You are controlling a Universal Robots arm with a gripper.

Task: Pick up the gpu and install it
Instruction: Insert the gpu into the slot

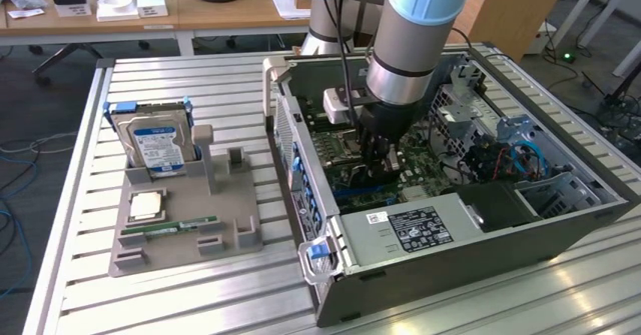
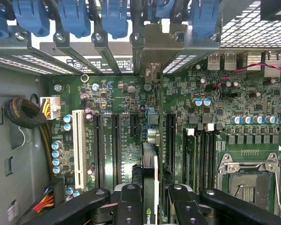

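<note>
Down inside the open computer case [image 1: 470,260], the arm [image 1: 406,57] stands nearly vertical, its wrist pointing straight at the motherboard [image 2: 253,93]. Its gripper [image 1: 379,166] hangs low over the expansion slots [image 2: 116,145], fingers [image 2: 129,201] clamped on the gpu [image 2: 150,166]. The card is held on edge, parallel to the slots.

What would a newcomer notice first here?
A grey robot arm reaches into the open metal computer case on the exterior view's right. Its black pincer grips the thin dark gpu card edge-on over the green motherboard. A blue-labelled hard drive stands in the grey tray beside the case.
</note>
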